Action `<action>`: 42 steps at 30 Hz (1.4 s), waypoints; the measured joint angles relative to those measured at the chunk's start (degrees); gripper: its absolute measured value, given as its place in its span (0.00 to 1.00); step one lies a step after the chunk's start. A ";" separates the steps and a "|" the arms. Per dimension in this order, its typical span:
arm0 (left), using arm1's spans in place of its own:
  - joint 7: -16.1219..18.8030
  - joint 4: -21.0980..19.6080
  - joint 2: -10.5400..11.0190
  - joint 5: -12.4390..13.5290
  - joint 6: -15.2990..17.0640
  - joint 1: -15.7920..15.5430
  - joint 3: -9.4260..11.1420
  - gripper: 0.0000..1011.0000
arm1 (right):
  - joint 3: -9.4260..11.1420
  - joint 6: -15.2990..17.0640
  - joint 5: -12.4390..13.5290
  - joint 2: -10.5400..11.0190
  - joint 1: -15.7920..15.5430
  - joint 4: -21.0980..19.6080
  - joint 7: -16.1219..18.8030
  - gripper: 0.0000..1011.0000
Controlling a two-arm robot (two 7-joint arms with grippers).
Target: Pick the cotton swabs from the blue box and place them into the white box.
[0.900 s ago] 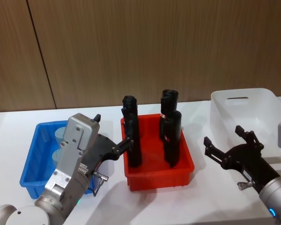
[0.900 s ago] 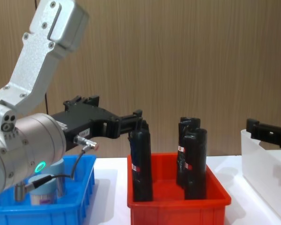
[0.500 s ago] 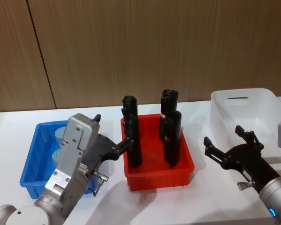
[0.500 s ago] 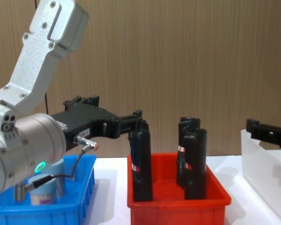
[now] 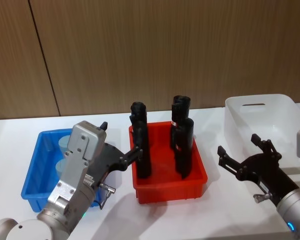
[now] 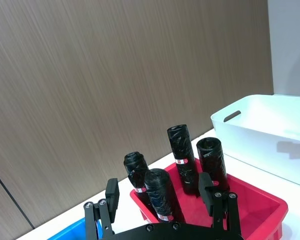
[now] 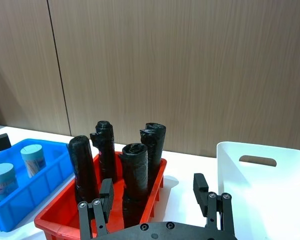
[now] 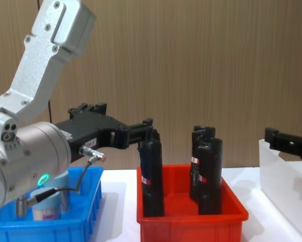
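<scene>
Two cotton swabs jars (image 5: 64, 144) (image 5: 62, 167) with pale blue lids stand in the blue box (image 5: 33, 176) at the left; the right wrist view shows them too (image 7: 30, 158) (image 7: 2, 179). My left gripper (image 5: 120, 138) hovers open and empty between the blue box and the red bin, above the table. In the chest view, the left gripper (image 8: 125, 120) reaches past the blue box (image 8: 87, 222), its fingertip overlapping the top of a black cylinder. The white box (image 5: 270, 117) sits at the far right. My right gripper (image 5: 238, 145) is open and empty, in front of the white box.
A red bin (image 5: 166, 187) between the two boxes holds several tall black wrapped cylinders (image 5: 142, 150) with red-white labels. A wooden wall stands close behind the white table (image 5: 114, 215).
</scene>
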 joint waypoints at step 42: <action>3.02 0.71 0.59 -2.59 11.43 -1.39 -2.94 0.99 | 0.00 0.00 0.00 0.00 0.00 0.00 0.00 0.99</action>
